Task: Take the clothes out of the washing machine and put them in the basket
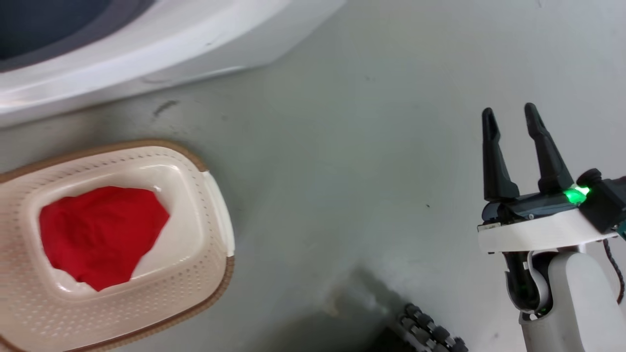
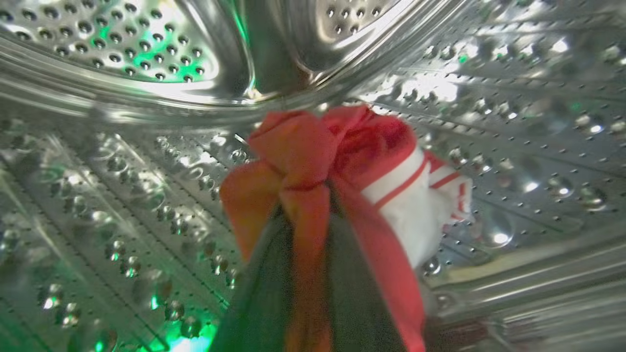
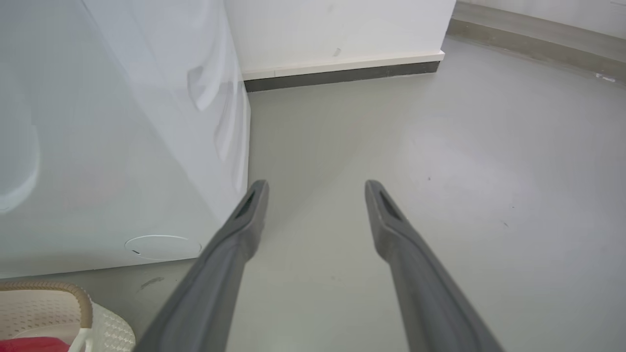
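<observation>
Inside the perforated steel drum (image 2: 122, 171) of the washing machine (image 1: 146, 44), my left gripper (image 2: 325, 195) is shut on a bunched red garment (image 2: 303, 146) with a white striped edge (image 2: 411, 195). The fabric hangs over and between its dark fingers. On the floor in front of the machine stands the cream basket (image 1: 195, 274), with another red garment (image 1: 98, 234) lying crumpled in its bottom. My right gripper (image 1: 510, 115) hovers over the bare floor well right of the basket. It is open and holds nothing, as the right wrist view of that gripper (image 3: 317, 188) confirms.
The machine's white side panel (image 3: 122, 146) rises left of the right gripper, with the basket's corner (image 3: 58, 303) below it. A white wall with a dark skirting (image 3: 342, 73) runs behind. A ribbed dark part of my base (image 1: 430, 332) shows at the bottom.
</observation>
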